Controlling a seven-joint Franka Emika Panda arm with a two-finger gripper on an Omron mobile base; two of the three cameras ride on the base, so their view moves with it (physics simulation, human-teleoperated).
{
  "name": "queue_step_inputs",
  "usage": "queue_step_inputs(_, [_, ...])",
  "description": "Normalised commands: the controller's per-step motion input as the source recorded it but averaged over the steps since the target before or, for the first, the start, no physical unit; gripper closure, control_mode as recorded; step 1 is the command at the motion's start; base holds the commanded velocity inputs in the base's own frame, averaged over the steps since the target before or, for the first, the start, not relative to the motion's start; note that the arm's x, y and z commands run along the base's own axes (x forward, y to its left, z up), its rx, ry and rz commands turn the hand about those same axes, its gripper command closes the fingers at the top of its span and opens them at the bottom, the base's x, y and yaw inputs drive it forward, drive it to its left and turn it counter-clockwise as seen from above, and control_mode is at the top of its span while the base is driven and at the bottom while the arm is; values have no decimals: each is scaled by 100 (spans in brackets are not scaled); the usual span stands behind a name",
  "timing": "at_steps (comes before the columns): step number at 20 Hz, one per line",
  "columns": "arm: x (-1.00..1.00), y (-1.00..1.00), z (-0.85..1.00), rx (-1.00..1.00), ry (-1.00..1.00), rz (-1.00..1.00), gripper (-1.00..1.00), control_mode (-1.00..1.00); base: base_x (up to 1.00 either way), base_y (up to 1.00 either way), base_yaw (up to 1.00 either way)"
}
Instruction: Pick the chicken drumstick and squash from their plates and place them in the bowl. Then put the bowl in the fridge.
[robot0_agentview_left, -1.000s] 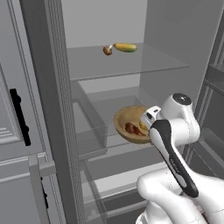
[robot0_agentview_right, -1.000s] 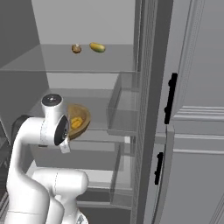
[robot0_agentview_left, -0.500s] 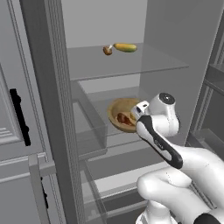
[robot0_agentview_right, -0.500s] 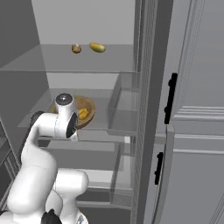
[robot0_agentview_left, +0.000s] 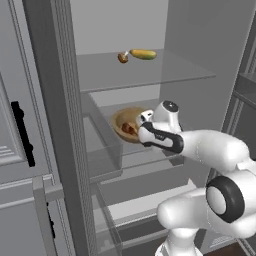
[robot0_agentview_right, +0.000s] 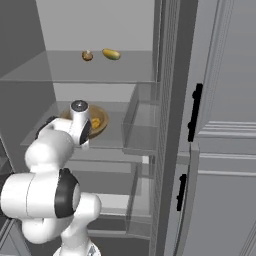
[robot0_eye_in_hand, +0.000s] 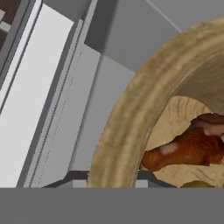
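The light-brown wooden bowl (robot0_agentview_left: 126, 124) (robot0_agentview_right: 99, 120) (robot0_eye_in_hand: 131, 113) is inside the open fridge (robot0_agentview_left: 190, 40) (robot0_agentview_right: 30, 30), low over its middle glass shelf. I cannot tell whether it touches the glass. My gripper (robot0_agentview_left: 141, 125) (robot0_eye_in_hand: 111, 181) is shut on the bowl's near rim. The reddish-brown chicken drumstick (robot0_eye_in_hand: 188, 151) (robot0_agentview_left: 129, 128) lies inside the bowl. A sliver of the yellow squash (robot0_eye_in_hand: 197, 184) (robot0_agentview_right: 94, 123) shows beside it. The plates are out of view.
On the upper glass shelf lie a yellow-green vegetable (robot0_agentview_left: 143, 54) (robot0_agentview_right: 111, 54) and a small brown item (robot0_agentview_left: 122, 58) (robot0_agentview_right: 87, 55). A clear door bin (robot0_agentview_right: 142, 120) juts out right of the bowl. Grey cabinet doors with black handles (robot0_agentview_left: 22, 132) (robot0_agentview_right: 194, 112) flank the fridge.
My arm has stretched forward and carried the bowl deeper into the fridge over the middle shelf. The grip on the rim has stayed shut.
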Motion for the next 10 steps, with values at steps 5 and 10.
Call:
queue_step_inputs(5, [45,11,-24,0,14,0,100,-100,0,0,0])
queue_step_inputs(10, [29,0,-32,0,5,0,100,-100,0,0,0])
